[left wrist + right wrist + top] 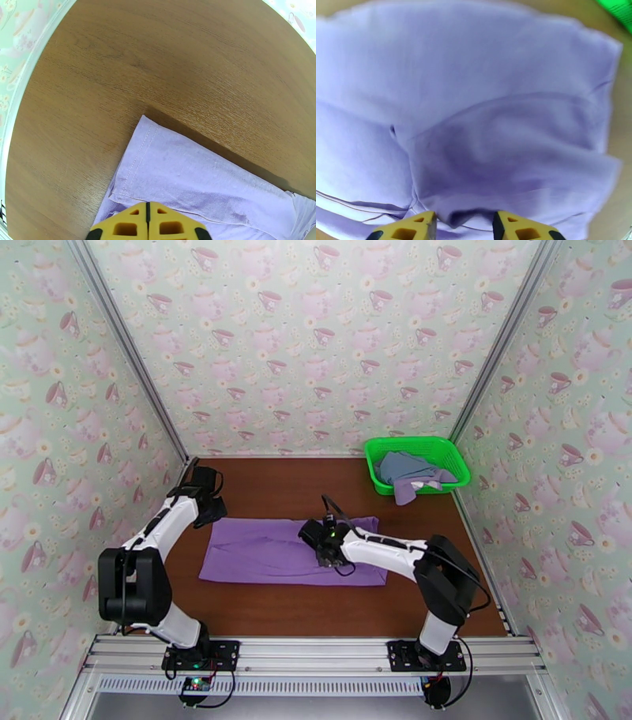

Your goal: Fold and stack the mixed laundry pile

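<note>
Lying flat on the wooden table point(316, 485), the purple shirt point(261, 552) occupied the centre of the work surface as a wide rectangle, its long edges running left to right. No white mark could be seen on its upper face.

The left gripper point(208, 510) stood at the far left corner of the shirt. In the left wrist view its yellow fingers point(130, 223) were pressed together with no gap, and nothing was held between them. The hemmed corner of the shirt lay just beyond the fingertips, with bare table on the far side.

The right gripper point(325, 554) hung over the right-hand half of the shirt, pointing down at the cloth. In the right wrist view its two fingers point(414, 229) stood partly apart. A raised fold of purple cloth lay between them, and the cloth there was rumpled. The jaws were not closed on the fold. Whether the tips touched the cloth could not be told.

The green mesh basket point(419, 447) sat in the far right corner of the table, well apart from the shirt. The blue-grey garment point(403, 465) lay bunched inside it. The lavender-grey garment point(407, 491) hung over the near rim of the basket.
</note>
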Robot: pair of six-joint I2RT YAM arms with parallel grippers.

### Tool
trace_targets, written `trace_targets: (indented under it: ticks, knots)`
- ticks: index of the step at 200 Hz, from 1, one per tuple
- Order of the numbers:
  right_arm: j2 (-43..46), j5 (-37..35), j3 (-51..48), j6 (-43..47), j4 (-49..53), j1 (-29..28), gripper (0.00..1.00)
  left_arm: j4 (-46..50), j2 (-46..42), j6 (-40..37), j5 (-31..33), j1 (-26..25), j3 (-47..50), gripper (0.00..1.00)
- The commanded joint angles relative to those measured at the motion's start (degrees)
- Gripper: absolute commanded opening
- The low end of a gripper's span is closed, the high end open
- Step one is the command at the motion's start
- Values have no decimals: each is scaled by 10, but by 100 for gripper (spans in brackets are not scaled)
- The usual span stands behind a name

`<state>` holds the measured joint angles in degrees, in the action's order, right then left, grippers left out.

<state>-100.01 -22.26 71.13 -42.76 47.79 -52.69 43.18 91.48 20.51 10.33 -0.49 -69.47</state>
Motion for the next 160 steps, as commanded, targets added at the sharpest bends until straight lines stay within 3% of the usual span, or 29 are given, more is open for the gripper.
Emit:
trace_targets:
  ticks: [1,31,55,115,129,160]
  knots:
    - [39,-36,53,33,54,17,44,-8,2,-9,4,-2,-7,6]
    - [58,17,37,70,17,80,40,-11,17,-9,-1,-2,-15,6]
    - [42,66,-6,88,-29,151,29,-12,21,-8,-10,-3,-21,5]
    - [-92,74,-26,120,-74,224,7,30,-1,5,-6,-3,-50,8]
    - [-132,75,9,139,-70,230,4,46,-8,13,-9,-3,-56,23]
    - [-234,85,146,192,-38,245,2,74,-32,27,-10,-3,-46,68]
